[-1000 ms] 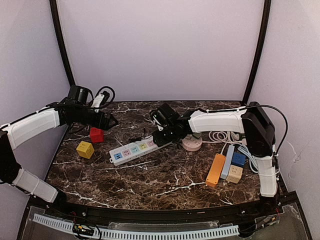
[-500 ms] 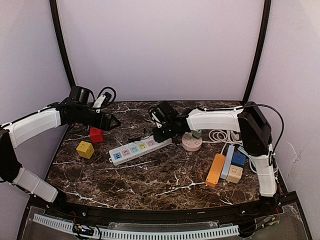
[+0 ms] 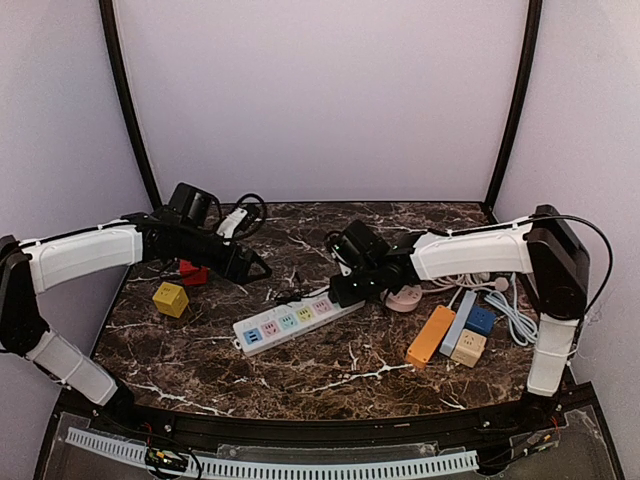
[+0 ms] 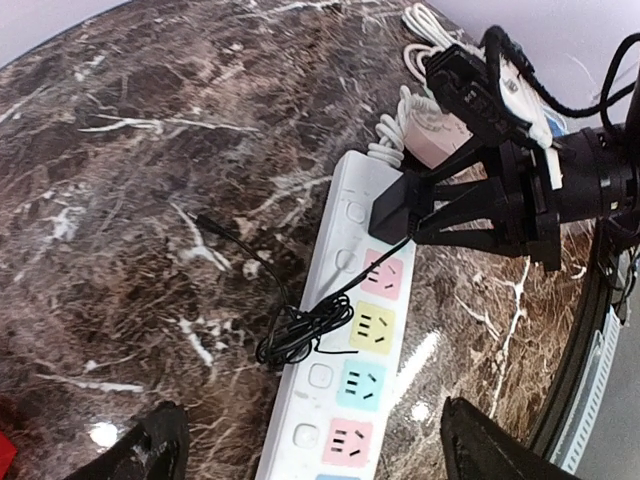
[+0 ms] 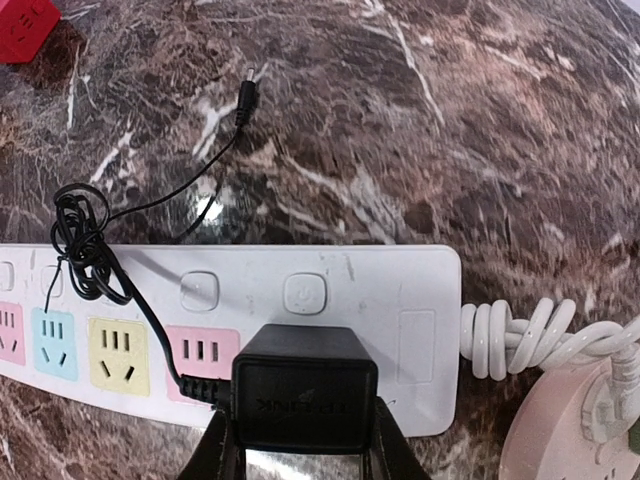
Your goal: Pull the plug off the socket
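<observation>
One second later: right gripper (image 5: 303, 432) tight on plug (image 5: 305, 385); left gripper (image 3: 258, 268) agape, nearer socket (image 3: 300, 318).

Plug (image 5: 304, 385): prongs hidden beneath its black body, seating in the power strip (image 5: 330, 290) not discernible, moulded label too blurred to read; strip's left end cut by the right wrist view's edge; pink round socket (image 5: 570, 430) cropped at bottom right; red cube (image 5: 25, 22) cropped at top left.

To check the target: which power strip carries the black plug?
The long white strip with coloured sockets, mid-table; the black plug sits at its cord end, held by the right gripper.
</observation>
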